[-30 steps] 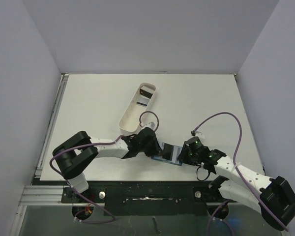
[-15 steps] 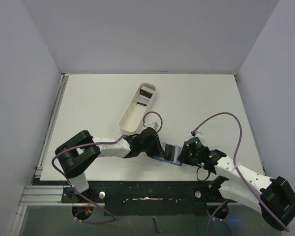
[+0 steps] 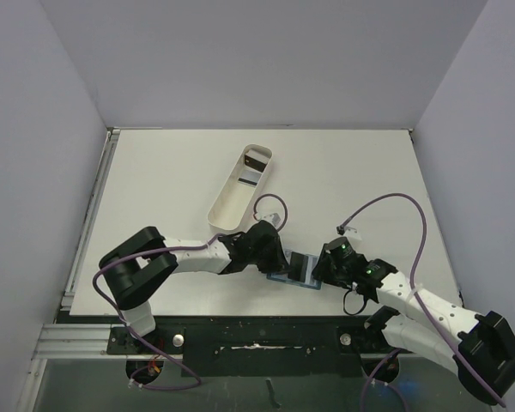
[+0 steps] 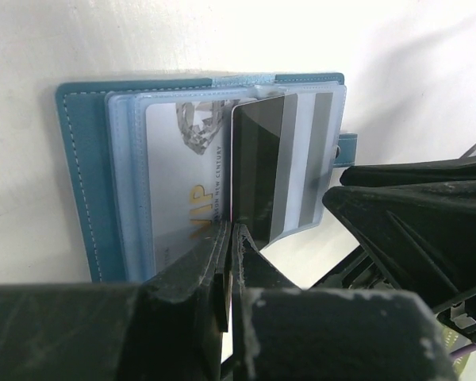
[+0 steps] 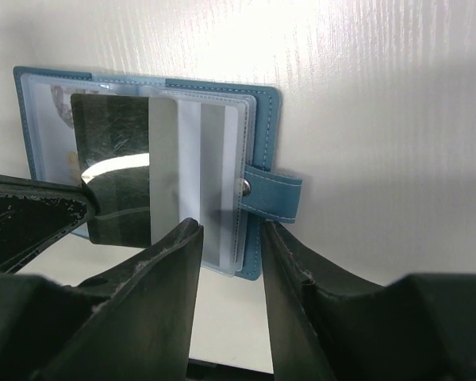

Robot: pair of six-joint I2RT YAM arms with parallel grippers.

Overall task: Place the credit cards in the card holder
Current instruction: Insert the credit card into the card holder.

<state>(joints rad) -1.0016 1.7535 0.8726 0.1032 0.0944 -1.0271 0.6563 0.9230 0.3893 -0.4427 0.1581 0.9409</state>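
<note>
Card holder [image 4: 79,175] lies open before left pincer [image 4: 230,238] pinching dark card [image 4: 258,167].

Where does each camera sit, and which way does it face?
Top external: above and behind, looking down on the table; both arms show, meeting over the card holder.
Left wrist: on the left arm, looking along the left gripper, shut on a dark card.
Right wrist: on the right arm, looking past the open right gripper at the holder's snap tab.
Shared: both wrist views show that card and holder.
</note>
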